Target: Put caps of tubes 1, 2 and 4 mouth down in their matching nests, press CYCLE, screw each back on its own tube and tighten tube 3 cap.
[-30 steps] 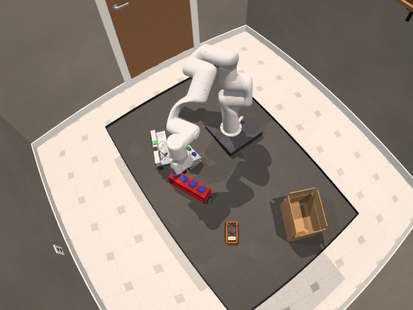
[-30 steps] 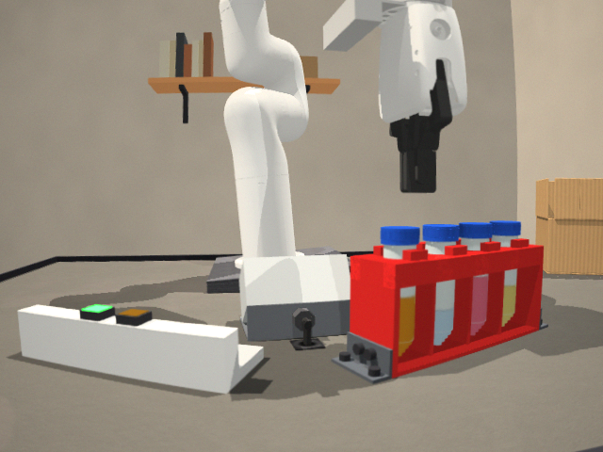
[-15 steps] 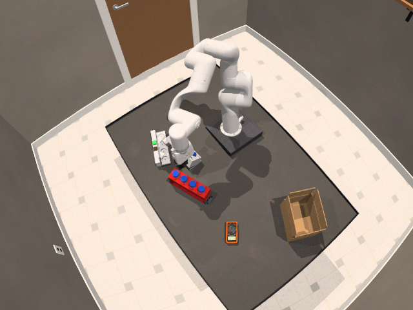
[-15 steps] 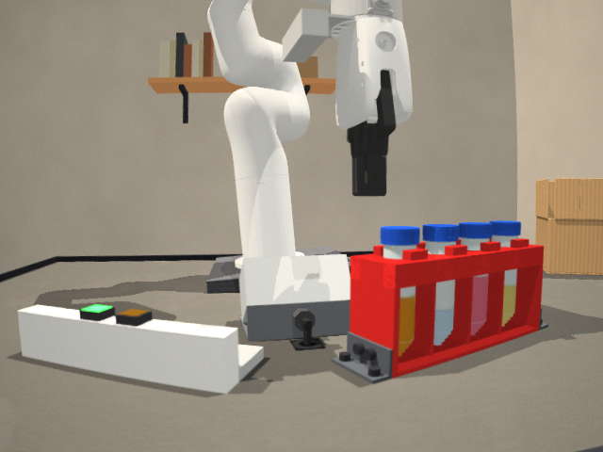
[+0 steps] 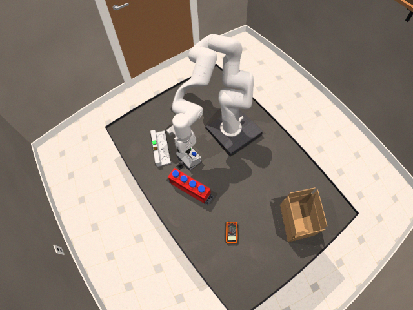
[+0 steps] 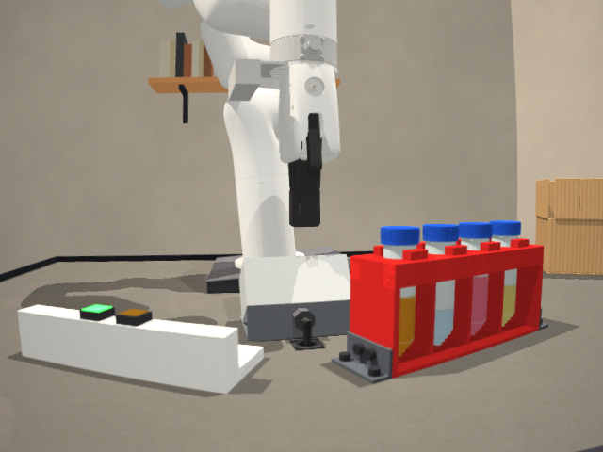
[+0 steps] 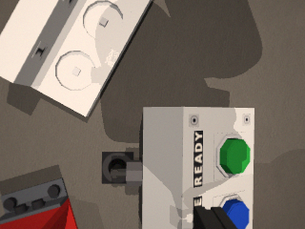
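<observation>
The red decapping station (image 6: 448,297) holds four tubes, and each carries a blue cap (image 6: 399,234). It also shows in the overhead view (image 5: 189,185). My gripper (image 6: 304,221) is shut and empty, and it hangs above the white key housing (image 6: 294,292). In the wrist view the fingertips (image 7: 210,219) sit at the bottom edge, just left of the blue CYCLE key (image 7: 235,213). The green READY key (image 7: 233,156) lies beyond it. The white cap tray (image 7: 71,52) shows two empty nests (image 7: 75,72). Its green lamp (image 6: 97,309) is lit and its amber lamp (image 6: 133,314) is dark.
A small black toggle (image 7: 116,168) sticks out of the housing's side toward the rack. An orange multimeter (image 5: 231,232) and an open cardboard box (image 5: 302,213) lie farther out on the dark mat. The arm's base plate (image 5: 233,132) stands behind the housing.
</observation>
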